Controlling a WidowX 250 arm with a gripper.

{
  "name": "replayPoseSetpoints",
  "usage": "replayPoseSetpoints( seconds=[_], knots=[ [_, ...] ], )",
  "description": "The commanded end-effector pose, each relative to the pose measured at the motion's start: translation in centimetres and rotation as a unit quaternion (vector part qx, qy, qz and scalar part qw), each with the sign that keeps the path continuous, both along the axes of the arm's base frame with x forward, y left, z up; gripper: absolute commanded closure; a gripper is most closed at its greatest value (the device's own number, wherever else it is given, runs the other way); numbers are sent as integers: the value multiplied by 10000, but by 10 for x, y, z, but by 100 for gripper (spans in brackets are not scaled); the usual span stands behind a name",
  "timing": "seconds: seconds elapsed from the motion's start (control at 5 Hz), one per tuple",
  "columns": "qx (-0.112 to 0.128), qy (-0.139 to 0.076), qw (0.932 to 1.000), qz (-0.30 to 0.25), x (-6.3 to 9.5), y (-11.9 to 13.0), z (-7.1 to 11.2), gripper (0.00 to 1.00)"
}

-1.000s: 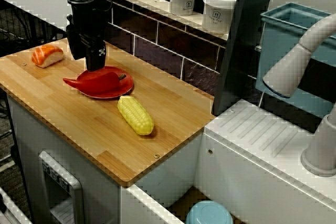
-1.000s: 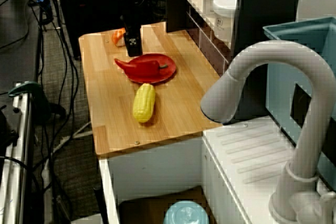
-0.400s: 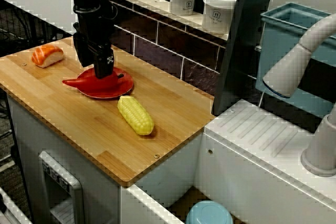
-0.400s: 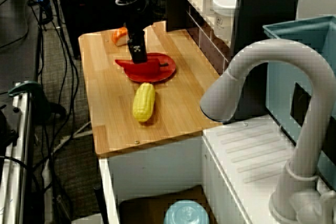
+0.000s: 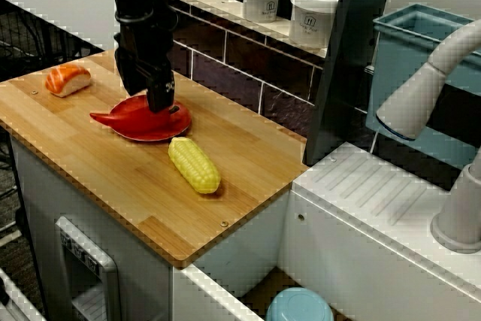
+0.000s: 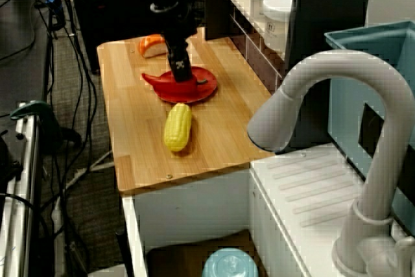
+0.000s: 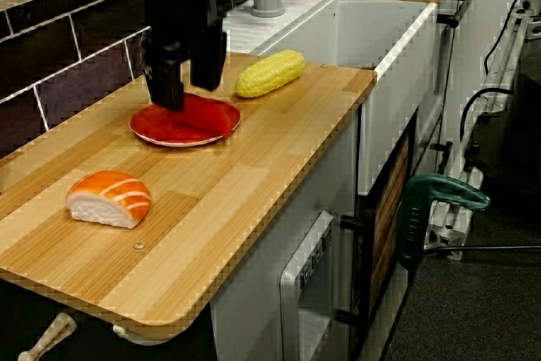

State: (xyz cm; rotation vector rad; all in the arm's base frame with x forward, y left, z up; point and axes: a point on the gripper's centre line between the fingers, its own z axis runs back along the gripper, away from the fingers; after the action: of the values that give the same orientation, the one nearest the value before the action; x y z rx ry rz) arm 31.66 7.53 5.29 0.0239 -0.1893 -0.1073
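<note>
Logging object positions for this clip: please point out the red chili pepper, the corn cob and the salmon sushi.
red chili pepper [image 5: 109, 118], view facing the tiled wall, its tapered end.
corn cob [image 5: 194, 165], same view, middle of the cob.
salmon sushi [image 7: 108, 196], view from the counter's end, its middle.

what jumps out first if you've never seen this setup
The black gripper first: it hangs open right over a red plate on the wooden counter, where a red pepper lies. Next come the yellow corn cob lying beside the plate and the salmon sushi piece alone near the counter's end.
</note>
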Motion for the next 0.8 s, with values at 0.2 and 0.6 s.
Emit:
replayPoseSetpoints(
  seconds=[0.2,0.6],
  knots=[
    [348,-26,9994,-78,-13,5,-21,100],
    [99,-14,9999,8,-13,12,6,100]
  ],
)
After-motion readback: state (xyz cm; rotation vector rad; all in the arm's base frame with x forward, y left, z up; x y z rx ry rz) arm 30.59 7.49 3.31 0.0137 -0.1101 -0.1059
